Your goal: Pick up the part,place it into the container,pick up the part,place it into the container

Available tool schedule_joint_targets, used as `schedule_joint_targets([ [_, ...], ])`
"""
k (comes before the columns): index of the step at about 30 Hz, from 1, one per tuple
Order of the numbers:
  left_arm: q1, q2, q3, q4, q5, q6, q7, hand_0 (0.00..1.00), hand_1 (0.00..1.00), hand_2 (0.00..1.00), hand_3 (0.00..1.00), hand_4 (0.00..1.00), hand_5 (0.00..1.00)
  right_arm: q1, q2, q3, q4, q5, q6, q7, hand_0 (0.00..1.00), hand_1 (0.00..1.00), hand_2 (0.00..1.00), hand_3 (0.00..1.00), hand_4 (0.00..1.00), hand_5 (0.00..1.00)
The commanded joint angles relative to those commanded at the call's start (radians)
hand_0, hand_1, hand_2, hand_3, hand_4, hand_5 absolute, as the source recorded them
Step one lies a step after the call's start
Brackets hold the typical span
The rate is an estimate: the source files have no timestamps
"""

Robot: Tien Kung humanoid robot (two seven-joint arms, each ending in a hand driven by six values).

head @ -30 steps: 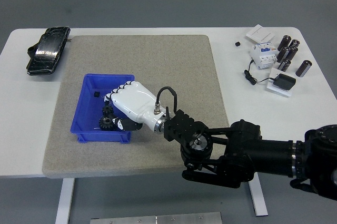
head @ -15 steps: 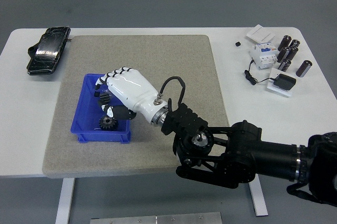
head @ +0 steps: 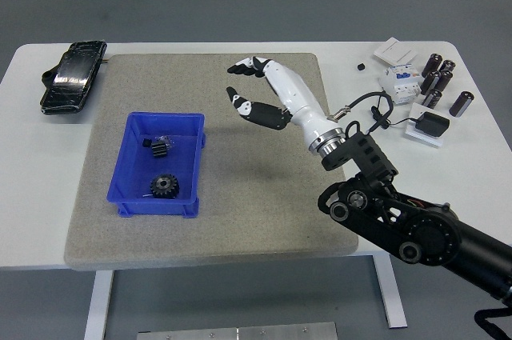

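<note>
Two black gears (head: 163, 184) are lying inside the blue bin (head: 127, 196), which is sitting on the grey mat (head: 264, 196) at its left. The right hand (head: 260, 92) is hovering over the mat's far middle, fingers apart, holding nothing.

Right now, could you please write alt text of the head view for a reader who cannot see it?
The right robot hand hovers open and empty above a grey mat, to the right of a blue bin that holds two black gears. On the white table, a black case lies far left, and small electrical parts lie far right.
</note>
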Motion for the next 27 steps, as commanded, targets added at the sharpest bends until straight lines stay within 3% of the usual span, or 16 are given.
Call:
schedule_joint_targets([
  [6, -0.006, 0.008, 0.0, 0.001, 0.003, -0.001, -0.001, 0.681, 0.635, 0.605, 0.58, 0.639, 0.249, -0.108, -0.057, 0.153, 0.041, 0.112, -0.005, 0.066, 0.735, 0.715, 0.709, 0.677, 0.618, 0.353],
  [12, -0.014, 0.011, 0.015, 0.006, -0.013, -0.003, -0.013, 0.681, 0.635, 0.604, 0.58, 0.639, 0.249, -0.209, -0.088, 0.268, 0.056, 0.248, 0.005, 0.158, 0.735, 0.709, 0.706, 0.677, 0.629, 0.361],
  [18, -0.014, 0.011, 0.029, 0.011, -0.027, -0.006, -0.025, 0.681, 0.635, 0.604, 0.579, 0.639, 0.248, -0.251, -0.101, 0.305, 0.042, 0.367, 0.022, 0.205, 0.736, 0.709, 0.706, 0.672, 0.639, 0.369],
  [27, -0.017, 0.004, 0.05, 0.016, -0.054, -0.007, -0.04, 0.681, 0.635, 0.604, 0.58, 0.639, 0.248, -0.261, -0.1, 0.314, 0.036, 0.419, 0.032, 0.23, 0.74, 0.71, 0.705, 0.672, 0.658, 0.387],
])
